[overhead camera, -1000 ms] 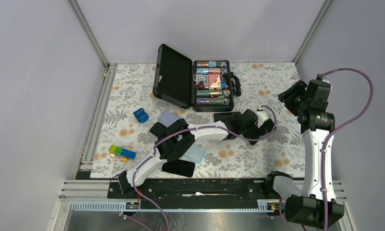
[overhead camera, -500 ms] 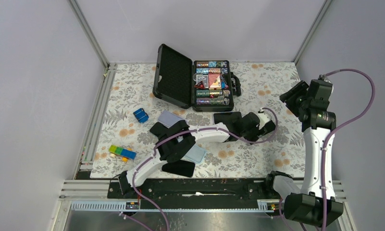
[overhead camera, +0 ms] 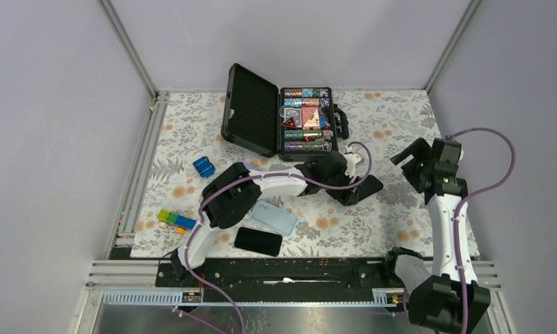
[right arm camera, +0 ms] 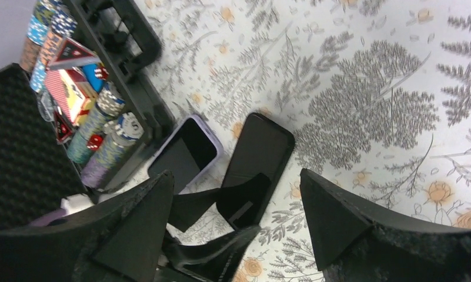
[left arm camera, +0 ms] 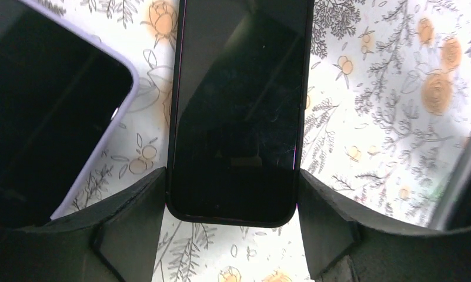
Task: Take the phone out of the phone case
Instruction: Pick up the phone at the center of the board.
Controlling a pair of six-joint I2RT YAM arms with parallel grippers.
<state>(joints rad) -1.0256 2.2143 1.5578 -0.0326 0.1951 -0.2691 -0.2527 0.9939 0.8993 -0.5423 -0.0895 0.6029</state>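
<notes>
on floral table point(overhead camera: 400, 125), just in front of open chip case point(overhead camera: 275, 122): left gripper point(left arm camera: 231, 182) clamped on both long edges of dark phone point(left arm camera: 239, 106) at lower end, likely pinning it for peeling.
right gripper point(right arm camera: 236, 176) spread wide, empty, hovering well apart, probably poised to help.
lilac-cased phone point(left arm camera: 44, 117) just beside.
upper end of dark phone cut off in left wrist view; seam between case and phone unreadable.

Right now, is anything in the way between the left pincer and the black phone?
Nothing visible. The left pincer has its fingers on either side of the black phone, at its near end. The phone in the lilac case lies alongside, outside the fingers.
</notes>
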